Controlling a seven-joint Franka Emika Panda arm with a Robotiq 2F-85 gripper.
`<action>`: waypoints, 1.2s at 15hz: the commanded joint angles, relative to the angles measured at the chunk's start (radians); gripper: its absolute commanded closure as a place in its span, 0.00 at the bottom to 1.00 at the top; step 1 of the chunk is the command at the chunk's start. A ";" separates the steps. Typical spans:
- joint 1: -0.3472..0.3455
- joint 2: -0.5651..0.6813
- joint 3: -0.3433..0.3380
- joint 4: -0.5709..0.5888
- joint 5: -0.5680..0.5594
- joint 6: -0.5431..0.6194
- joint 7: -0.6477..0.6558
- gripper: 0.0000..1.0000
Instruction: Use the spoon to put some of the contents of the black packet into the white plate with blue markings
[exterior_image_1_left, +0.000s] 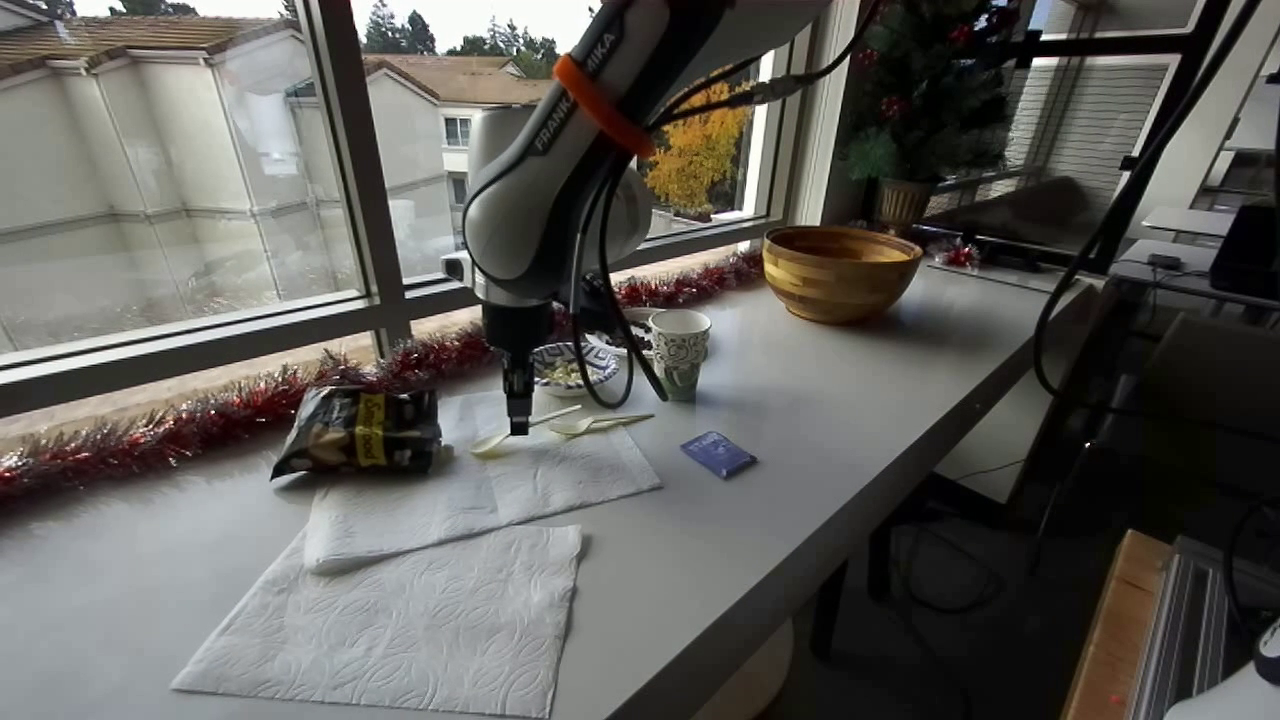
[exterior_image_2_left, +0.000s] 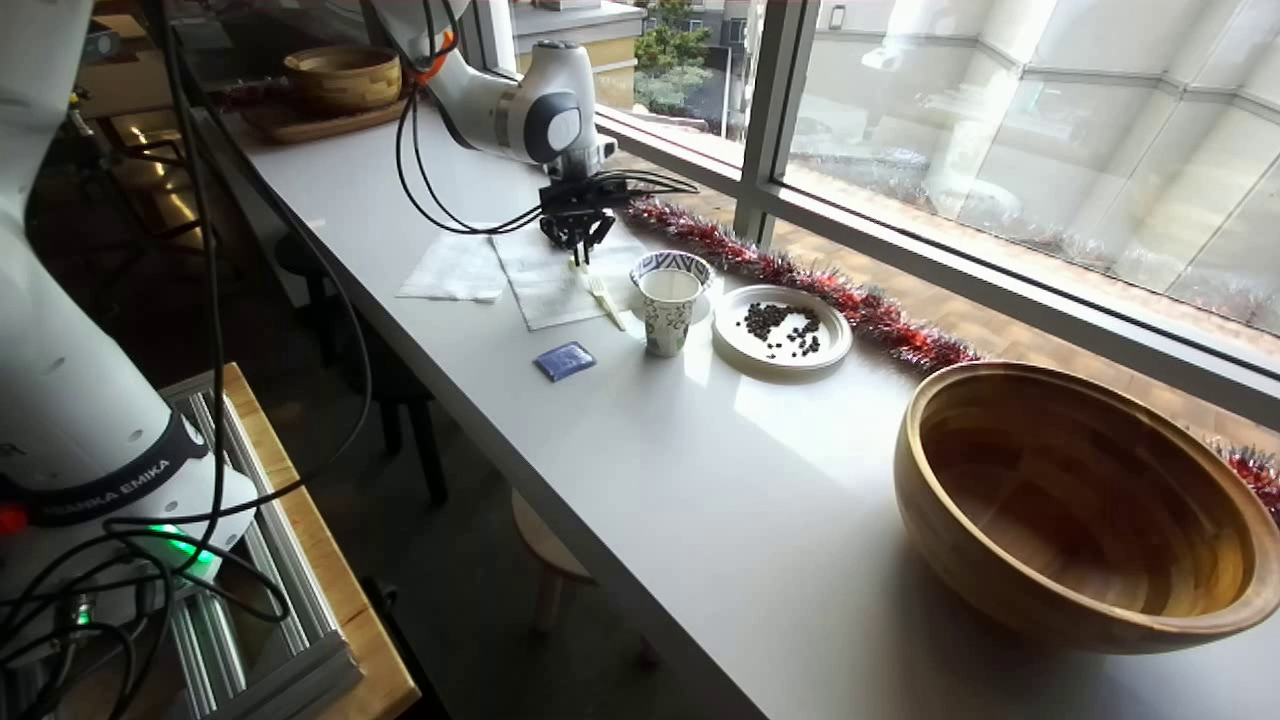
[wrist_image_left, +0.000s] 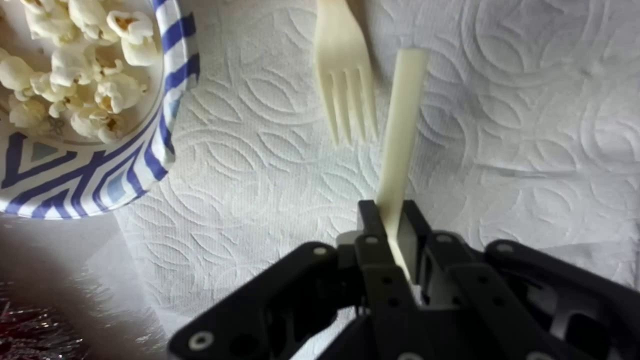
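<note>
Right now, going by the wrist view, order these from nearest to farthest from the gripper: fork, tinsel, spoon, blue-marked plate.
1. Spoon: held by its handle in the gripper.
2. Fork: just left of the spoon.
3. Blue-marked plate: upper left, with popcorn.
4. Tinsel: lower left corner.

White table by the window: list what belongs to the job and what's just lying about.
For the job:
spoon
gripper, at the spoon's handle
black packet
white plate with blue markings

Likely just lying about:
fork
patterned cup
blue packet
plate of dark bits
wooden bowls
paper towels
red tinsel
</note>
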 joint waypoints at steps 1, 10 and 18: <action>0.049 -0.026 -0.035 -0.006 -0.083 -0.026 0.058 0.97; 0.092 -0.016 -0.050 0.021 -0.172 -0.043 0.113 0.97; 0.096 0.007 -0.051 0.056 -0.174 -0.069 0.132 0.97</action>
